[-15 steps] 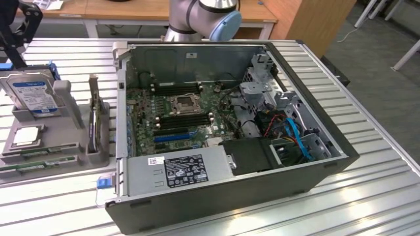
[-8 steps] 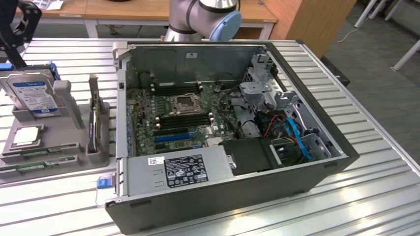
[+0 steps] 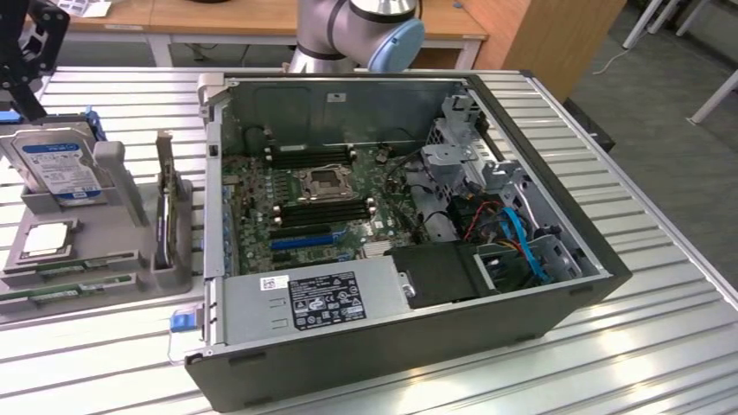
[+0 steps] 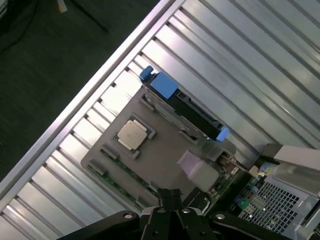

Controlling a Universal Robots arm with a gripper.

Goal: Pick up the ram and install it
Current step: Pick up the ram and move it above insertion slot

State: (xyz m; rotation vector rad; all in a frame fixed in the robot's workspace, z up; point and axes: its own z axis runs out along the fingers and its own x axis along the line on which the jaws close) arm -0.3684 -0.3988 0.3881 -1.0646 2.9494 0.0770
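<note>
On the grey tray [image 4: 165, 147], the ram [image 4: 121, 173] lies below the closed gripper [image 4: 171, 196].

On the slatted metal surface [image 3: 658, 346], an open computer case [image 3: 381, 372] with motherboard [image 3: 259, 186], labelled power supply [image 3: 311, 298] and blue cables [image 3: 521, 242] inside; just beside it at the exterior view's left, a grey holder [image 3: 110, 235] with an upright hard drive [image 3: 55, 169], a flat silver processor [image 3: 47, 238] and a dark expansion card [image 3: 173, 216] on edge

No legible text (power supply label [image 3: 327, 298], hard drive label [image 3: 60, 166] too small)
</note>
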